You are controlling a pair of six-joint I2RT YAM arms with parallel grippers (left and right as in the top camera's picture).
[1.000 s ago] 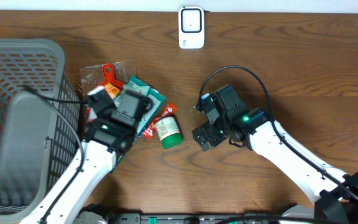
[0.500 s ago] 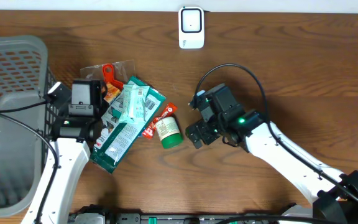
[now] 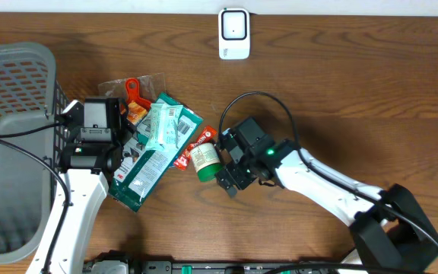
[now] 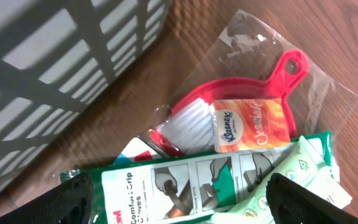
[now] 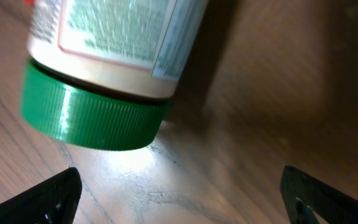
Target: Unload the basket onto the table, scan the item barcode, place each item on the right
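Overhead: looks straight down on the table [image 3: 356, 91], far edge at top. Left wrist: close, angled down on the packets [image 4: 229, 180] beside the basket [image 4: 73, 56], at the left. Right wrist: very close on the bottle [image 5: 104, 62], near centre. All three things also appear overhead.

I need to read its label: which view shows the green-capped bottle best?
Right wrist: the green-capped bottle is close up, its label print large though blurred. Overhead shows it whole but small. Left wrist does not show it.
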